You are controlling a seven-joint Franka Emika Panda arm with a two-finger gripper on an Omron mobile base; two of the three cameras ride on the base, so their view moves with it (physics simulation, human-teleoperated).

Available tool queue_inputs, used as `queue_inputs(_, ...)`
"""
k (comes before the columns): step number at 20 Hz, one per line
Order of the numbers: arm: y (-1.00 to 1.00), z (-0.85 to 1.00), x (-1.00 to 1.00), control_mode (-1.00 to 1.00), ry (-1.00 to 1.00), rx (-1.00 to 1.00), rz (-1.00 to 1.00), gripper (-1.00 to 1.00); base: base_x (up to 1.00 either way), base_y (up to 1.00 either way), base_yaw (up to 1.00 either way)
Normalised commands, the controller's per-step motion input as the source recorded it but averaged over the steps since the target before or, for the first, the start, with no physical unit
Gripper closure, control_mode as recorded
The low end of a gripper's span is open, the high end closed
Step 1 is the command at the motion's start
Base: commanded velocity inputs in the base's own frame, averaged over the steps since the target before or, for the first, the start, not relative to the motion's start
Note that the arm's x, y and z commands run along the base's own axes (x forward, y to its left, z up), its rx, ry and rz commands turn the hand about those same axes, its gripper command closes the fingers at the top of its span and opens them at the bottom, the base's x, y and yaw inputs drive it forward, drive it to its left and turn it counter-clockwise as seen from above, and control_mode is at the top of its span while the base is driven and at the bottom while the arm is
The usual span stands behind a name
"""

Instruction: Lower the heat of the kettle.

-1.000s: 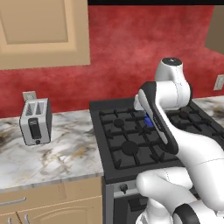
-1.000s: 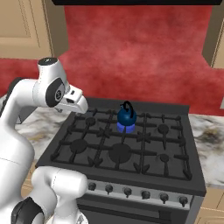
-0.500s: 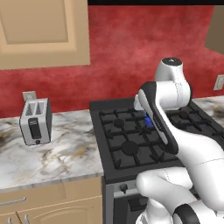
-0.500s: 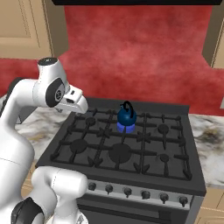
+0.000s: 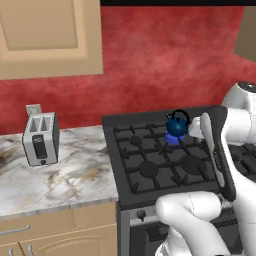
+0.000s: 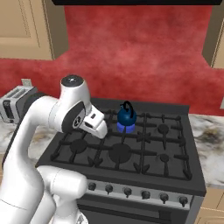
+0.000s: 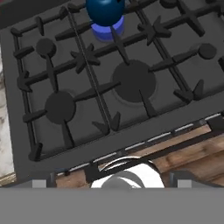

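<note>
Hand (image 6: 101, 130) is hovering above the front-left part of the stove (image 6: 131, 151), jaws spread wide, gripping nothing. Kettle (image 6: 126, 115) is sitting on a rear burner over a blue flame (image 6: 124, 127), well apart from the hand.

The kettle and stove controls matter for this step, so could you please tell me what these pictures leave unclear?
- kettle: hand view, top cut off by the upper edge; handle and spout unseen.
- knobs: right base view, too small to read any setting.
- knobs, left base view: mostly hidden behind the robot's white body.
- toaster: right base view, partly behind the arm.
</note>
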Motion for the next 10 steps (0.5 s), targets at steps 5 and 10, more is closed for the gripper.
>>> queue_inputs(5, -0.89, -0.54, -0.67, -1.0, 0.0, 0.1, -0.2, -1.0, 0.0, 0.0, 0.0)
queue_inputs(10, -0.48, -0.72, -0.53, -1.0, 0.03, 0.05, -0.15, -1.0, 0.0, 0.0, 0.0)
